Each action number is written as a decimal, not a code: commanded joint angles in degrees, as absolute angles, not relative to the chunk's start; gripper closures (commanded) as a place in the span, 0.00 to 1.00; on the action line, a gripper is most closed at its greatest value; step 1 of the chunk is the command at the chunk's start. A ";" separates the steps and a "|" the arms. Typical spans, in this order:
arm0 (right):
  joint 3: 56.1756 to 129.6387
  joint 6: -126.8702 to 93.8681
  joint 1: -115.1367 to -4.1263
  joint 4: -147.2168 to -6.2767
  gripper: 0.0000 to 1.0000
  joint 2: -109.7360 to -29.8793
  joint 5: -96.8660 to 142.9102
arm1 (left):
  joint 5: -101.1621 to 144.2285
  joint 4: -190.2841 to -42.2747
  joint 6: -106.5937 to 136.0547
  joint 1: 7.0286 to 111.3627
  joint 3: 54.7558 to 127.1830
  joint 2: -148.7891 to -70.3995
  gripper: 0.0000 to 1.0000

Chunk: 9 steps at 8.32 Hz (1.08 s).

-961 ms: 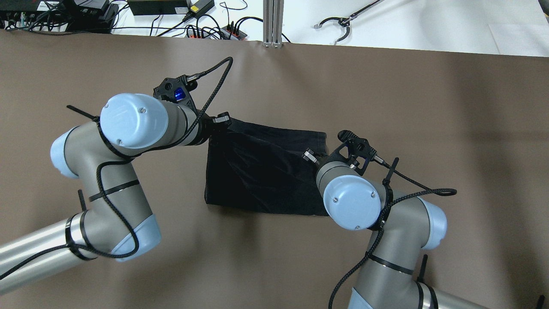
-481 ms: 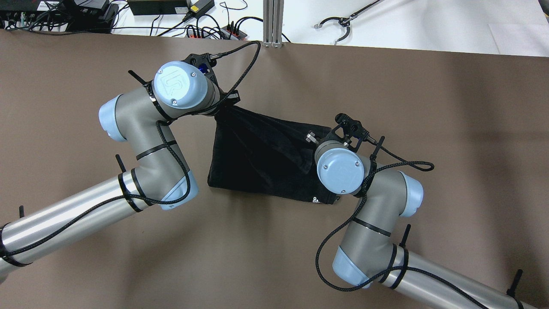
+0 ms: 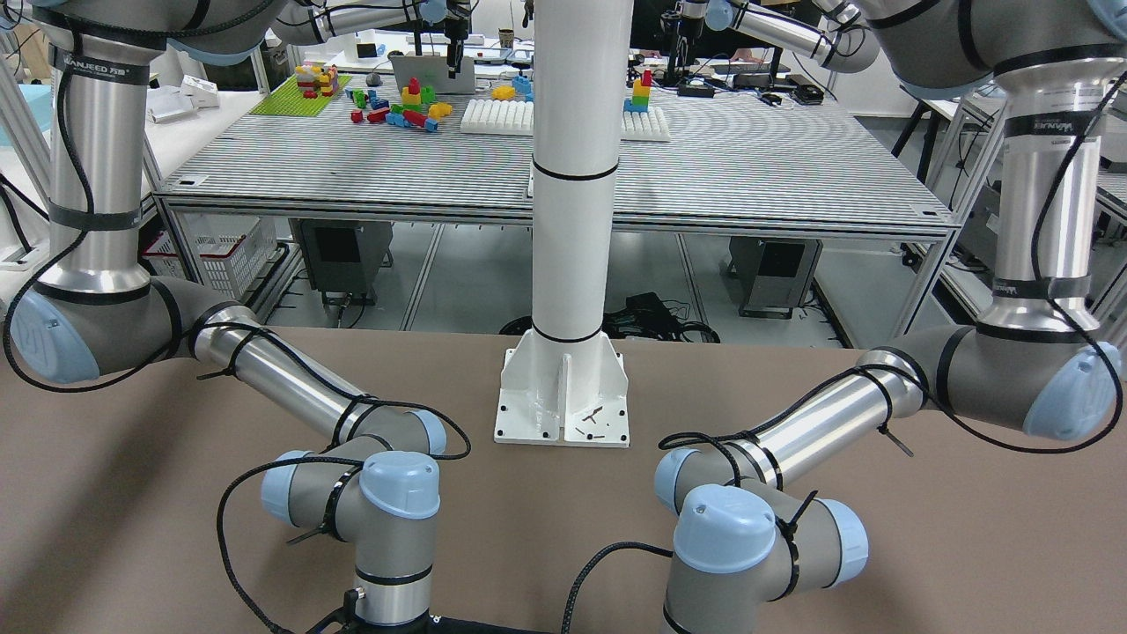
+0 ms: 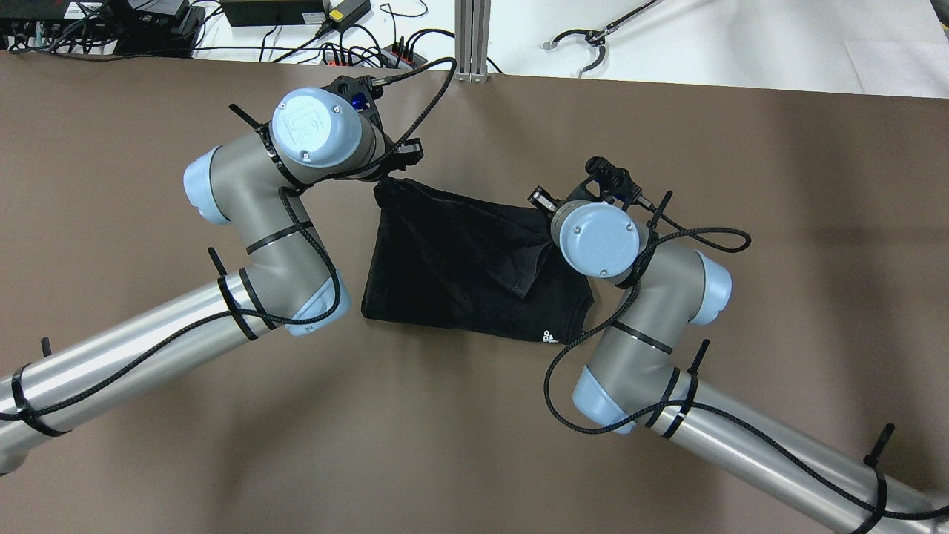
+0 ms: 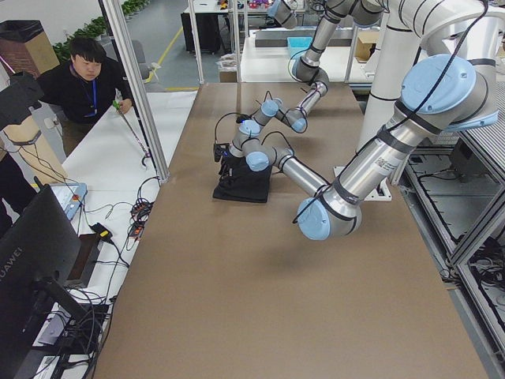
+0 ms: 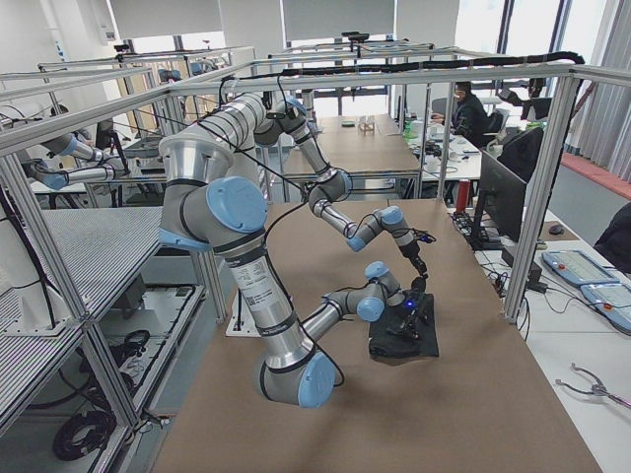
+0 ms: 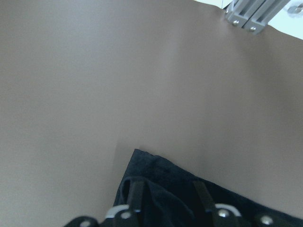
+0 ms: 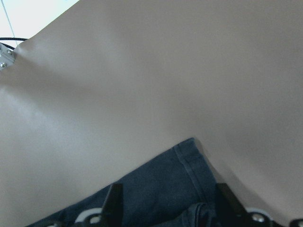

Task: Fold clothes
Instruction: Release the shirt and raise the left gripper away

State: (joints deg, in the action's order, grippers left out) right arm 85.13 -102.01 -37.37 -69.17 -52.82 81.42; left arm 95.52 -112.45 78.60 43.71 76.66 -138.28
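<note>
In the overhead view both grippers are hidden beneath their own wrist joints. In the front-facing view they are cut off by the lower edge, where only a dark sliver of fabric is seen. The black cloth (image 4: pixel 460 259) is found at the middle of the brown table (image 4: pixel 741 185) in the overhead view, with its lower part lying flat and its upper edge lifted. The left gripper (image 7: pixel 166 185) is seen at the bottom of the left wrist view, partly open, with bunched fabric between its fingers (image 7: pixel 136 194). Their tips are lost in the dark folds, but overhead the cloth's upper left corner is drawn up to a point at that wrist. The right gripper (image 8: pixel 168 189) is shown low in its own wrist view, with a hemmed corner lying between its open fingers, whose tips blend into the cloth. Overhead, a flap is seen folded over near the cloth's right side. A small white logo (image 4: pixel 547 337) is printed by the cloth's lower right corner, too small to be read. "HUAWEI" can be read on a dark monitor (image 5: pixel 31 260) at the lower left of the left-side view.
</note>
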 commanded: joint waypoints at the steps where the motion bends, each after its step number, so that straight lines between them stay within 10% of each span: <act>1: 87.70 -104.22 -40.78 -68.91 0.08 -52.64 87.80 | 107.01 -114.25 78.40 49.72 78.21 -138.17 0.06; 9: 92.37 -131.83 -24.70 -69.08 0.40 -57.13 73.66 | 109.07 -114.87 75.24 51.77 78.05 -135.97 0.05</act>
State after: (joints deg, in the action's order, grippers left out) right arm 92.47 -129.45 -25.96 -69.19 -57.11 76.09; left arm 109.20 -114.80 75.42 51.76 77.95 -136.54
